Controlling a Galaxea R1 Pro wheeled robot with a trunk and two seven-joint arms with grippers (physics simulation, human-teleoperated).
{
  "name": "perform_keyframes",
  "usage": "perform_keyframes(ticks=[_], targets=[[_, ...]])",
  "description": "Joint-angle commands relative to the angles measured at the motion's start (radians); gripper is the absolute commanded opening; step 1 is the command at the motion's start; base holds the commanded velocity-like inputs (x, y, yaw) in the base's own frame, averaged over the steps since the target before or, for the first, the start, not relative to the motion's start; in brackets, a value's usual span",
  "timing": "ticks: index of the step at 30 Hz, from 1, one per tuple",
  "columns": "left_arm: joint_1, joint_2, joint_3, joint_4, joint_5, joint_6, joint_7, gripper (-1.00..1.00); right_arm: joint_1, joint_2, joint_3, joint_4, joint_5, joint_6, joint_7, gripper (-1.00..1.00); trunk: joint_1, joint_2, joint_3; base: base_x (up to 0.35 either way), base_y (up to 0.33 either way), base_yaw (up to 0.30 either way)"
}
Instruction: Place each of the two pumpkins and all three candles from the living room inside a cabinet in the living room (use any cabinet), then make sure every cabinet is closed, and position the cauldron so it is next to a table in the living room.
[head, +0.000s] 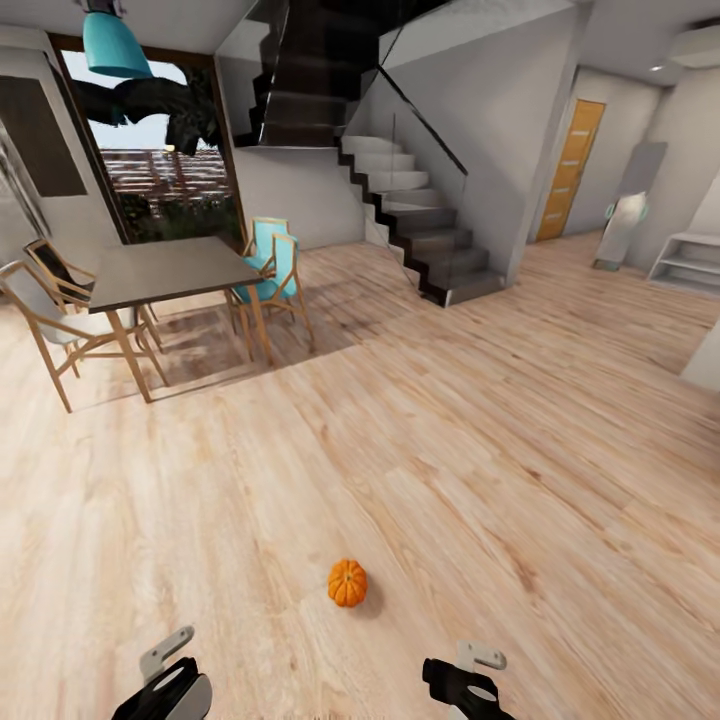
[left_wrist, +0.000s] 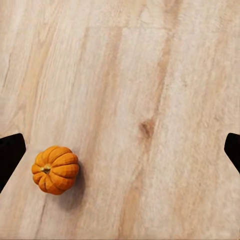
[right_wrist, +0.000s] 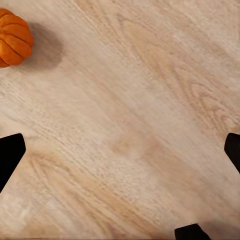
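One pumpkin (head: 347, 583) lies alone on the wooden floor (head: 480, 450), a little in front of the robot and between its two arms. In the left wrist view the pumpkin (left_wrist: 55, 170) shows its short stem turned a bit to the side, so it seems to rest tilted and not straight up. In the right wrist view the same pumpkin (right_wrist: 13, 37) is cut by the frame and sits well away from the fingers.

The left end effector (left_wrist: 120, 152) has its two dark fingertips far apart, with mostly bare floor between them; the pumpkin shows between the two, nearer the left one. The right end effector (right_wrist: 120, 152) is also spread wide over bare floor. Neither one holds anything.

I judge that the pumpkin is light and quite stiff, with a smooth ribbed skin. Because it is round, it can roll or slip out if the fingers close off the middle. The best hold is probably across its widest part, with the fingers in the grooves on two opposite sides. The stem looks too short to be a good place for a grasp. It does not look fragile.

As for containers, no cabinet, drawer or cauldron is seen at this moment. Further away stand a dining table (head: 165, 268) with chairs (head: 270, 275) and a staircase (head: 420, 215). A low white shelf unit (head: 690, 262) stands at the far right, and I cannot tell if something is in it.
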Motion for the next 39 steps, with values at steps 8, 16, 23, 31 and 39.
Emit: perform_keyframes(ticks=[8,16,23,31,39], targets=[[-0.001,0.002,-0.008,-0.001,0.010,-0.003,0.007,1.00,-0.001,-0.001,0.008,-0.001,-0.008,-0.001,-0.007,1.00,0.000,0.000,-0.001,-0.194,0.000,0.287],[-0.001,0.001,-0.008,-0.001,0.010,-0.003,0.007,1.00,-0.001,-0.001,0.008,-0.001,-0.008,-0.001,-0.007,1.00,0.000,0.000,-0.001,-0.014,0.000,0.288],[-0.001,0.000,-0.008,-0.001,0.010,-0.003,0.007,1.00,-0.001,-0.001,0.008,-0.001,-0.008,-0.001,-0.007,1.00,0.000,0.000,-0.001,0.000,0.000,0.289],[-0.001,0.000,-0.009,-0.001,0.010,-0.003,0.005,1.00,-0.001,-0.001,0.008,-0.001,-0.008,-0.001,-0.007,1.00,0.000,0.000,-0.001,-0.047,0.000,0.289],[-0.001,0.001,-0.008,-0.001,0.010,-0.003,0.007,1.00,-0.001,-0.001,0.008,-0.001,-0.008,-0.001,-0.007,1.00,0.000,0.000,-0.001,-0.187,0.000,0.289]])
